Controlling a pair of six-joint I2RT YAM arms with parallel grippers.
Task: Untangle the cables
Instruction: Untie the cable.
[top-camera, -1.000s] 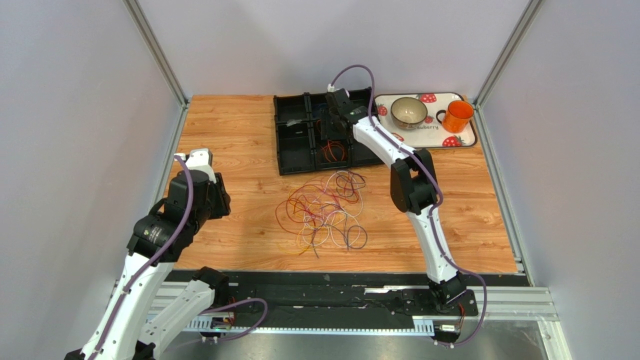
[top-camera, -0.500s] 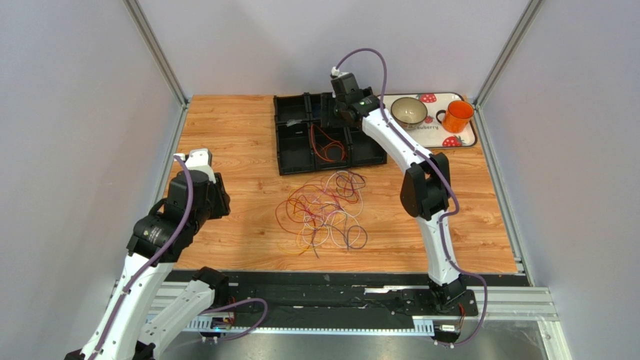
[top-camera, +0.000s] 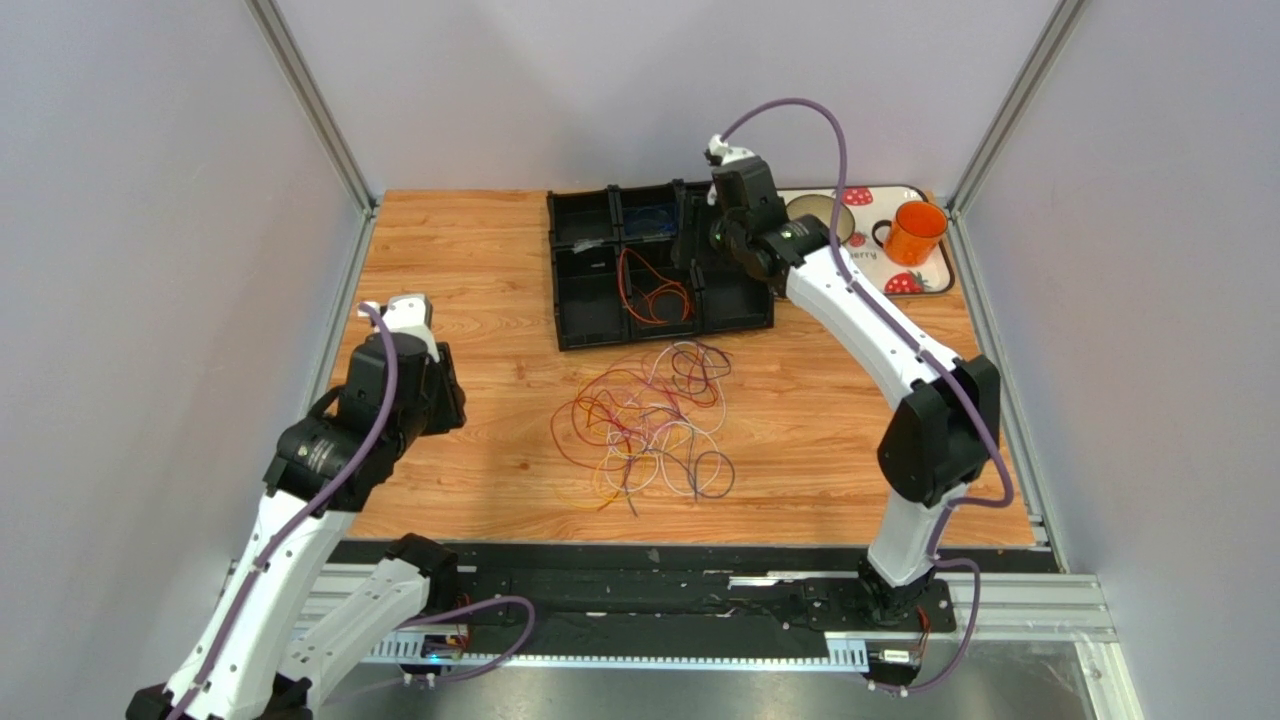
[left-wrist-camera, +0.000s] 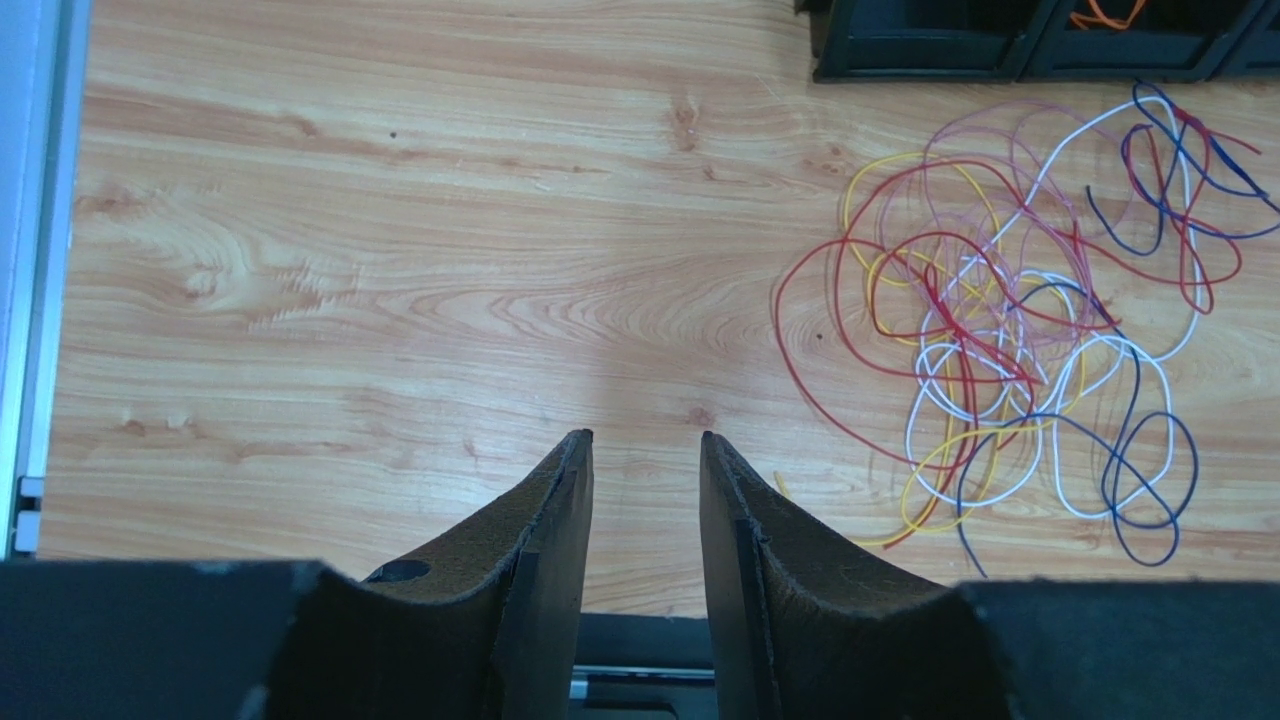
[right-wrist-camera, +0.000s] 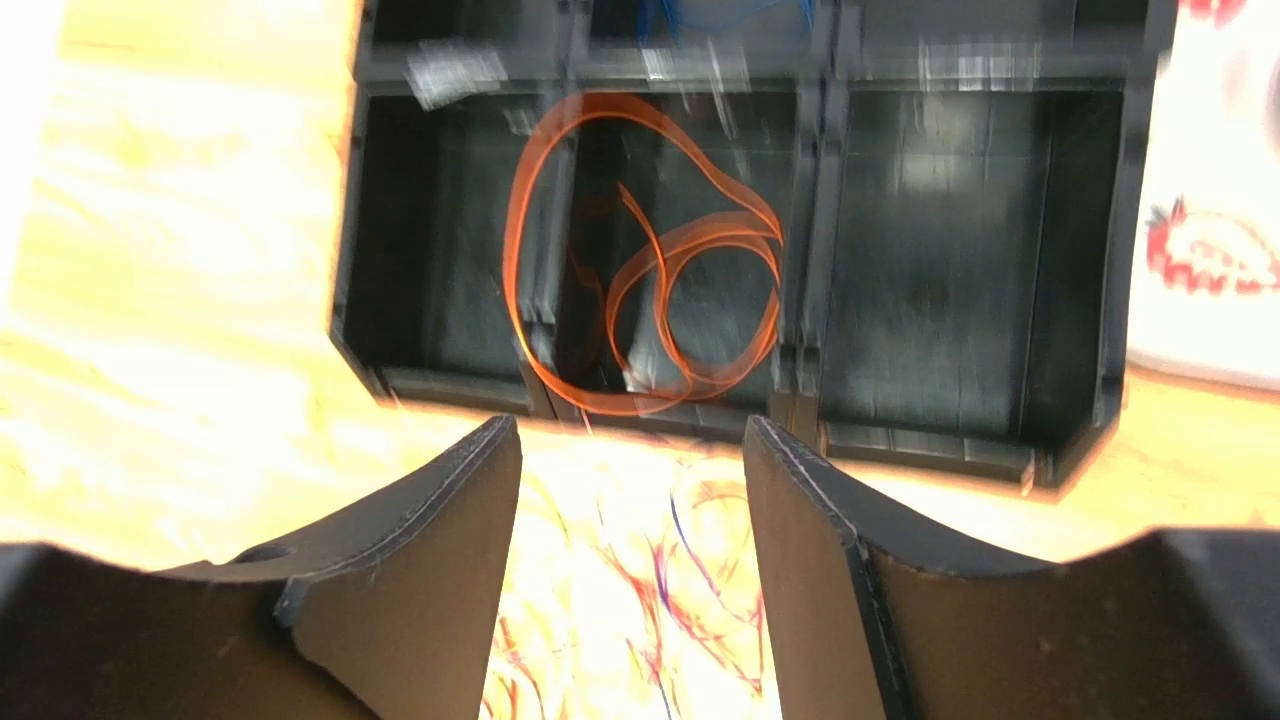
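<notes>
Wooden table (top-camera: 451, 270): cable tangle (top-camera: 646, 420) just before black organizer (top-camera: 594, 315); orange cable (right-wrist-camera: 661, 285) inside organizer, below spread right gripper (right-wrist-camera: 631, 431); left gripper (left-wrist-camera: 643, 443) parted, empty.

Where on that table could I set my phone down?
The table is bare left of the cables, out to its left edge, and in the far-left corner beside the black divided box. Right of the cables is bare too, under the right arm. Crowded: the middle and the strawberry tray.
</notes>
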